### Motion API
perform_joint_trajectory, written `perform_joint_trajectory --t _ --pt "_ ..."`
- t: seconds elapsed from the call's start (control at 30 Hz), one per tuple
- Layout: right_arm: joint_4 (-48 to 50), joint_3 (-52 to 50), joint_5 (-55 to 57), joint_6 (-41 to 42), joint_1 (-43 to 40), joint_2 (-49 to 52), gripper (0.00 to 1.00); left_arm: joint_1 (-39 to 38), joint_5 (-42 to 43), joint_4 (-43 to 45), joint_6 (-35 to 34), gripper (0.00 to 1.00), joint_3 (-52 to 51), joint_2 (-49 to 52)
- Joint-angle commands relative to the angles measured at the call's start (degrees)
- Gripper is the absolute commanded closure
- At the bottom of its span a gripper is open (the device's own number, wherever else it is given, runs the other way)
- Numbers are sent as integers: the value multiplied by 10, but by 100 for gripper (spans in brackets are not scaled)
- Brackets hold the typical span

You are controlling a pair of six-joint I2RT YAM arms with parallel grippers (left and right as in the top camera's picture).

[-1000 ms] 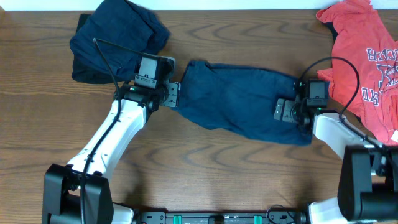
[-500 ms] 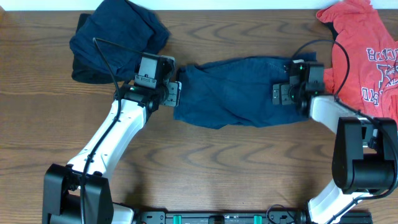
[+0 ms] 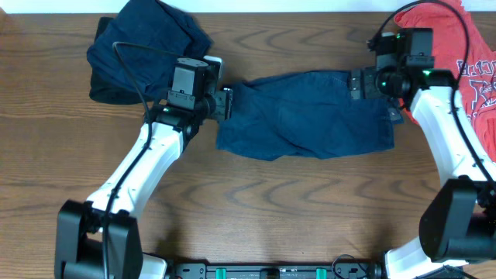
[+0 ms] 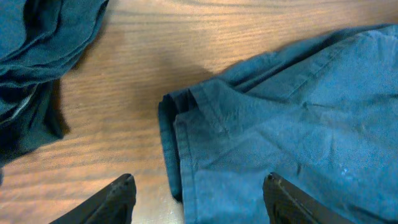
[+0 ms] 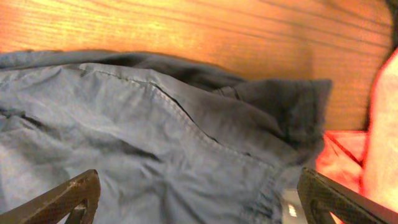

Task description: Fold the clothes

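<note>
Overhead: the navy shorts (image 3: 306, 116) lie spread across the far middle of the table (image 3: 256, 209). The left gripper (image 3: 226, 103) is at their left edge and the right gripper (image 3: 358, 84) at their right, both with jaws apart and empty. A navy pile (image 3: 143, 46) sits far left and the red T-shirt (image 3: 457, 54) far right. Bare wood runs along the near side.

Left wrist: the fingers (image 4: 121, 199) stand wide apart over the shorts' corner, with bare wood between the shorts and the pile.

Right wrist: the fingers (image 5: 78, 193) are spread above a seam, with the T-shirt just beside.

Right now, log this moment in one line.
left gripper: open; right gripper: open; blue shorts: lying loose, ungripped; red shirt: crumpled
</note>
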Motion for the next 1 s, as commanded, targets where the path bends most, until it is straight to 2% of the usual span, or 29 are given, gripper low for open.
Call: perform_joint_trajectory --t 0.0,0.1,0.27,0.57,0.97 --pt "-22 3 -5 18 -15 3 1 0 31 14 -3 30 15 44" --pt "-44 2 -5 18 -27 3 1 0 61 31 8 30 28 86" --pt "-49 2 -5 17 -48 9 1 -6 64 54 44 30 41 119" --pt "24 2 -36 21 -106 89 1 -12 62 57 64 30 48 117" --pt "123 2 -182 21 -144 184 20 -12 62 56 63 30 48 117"
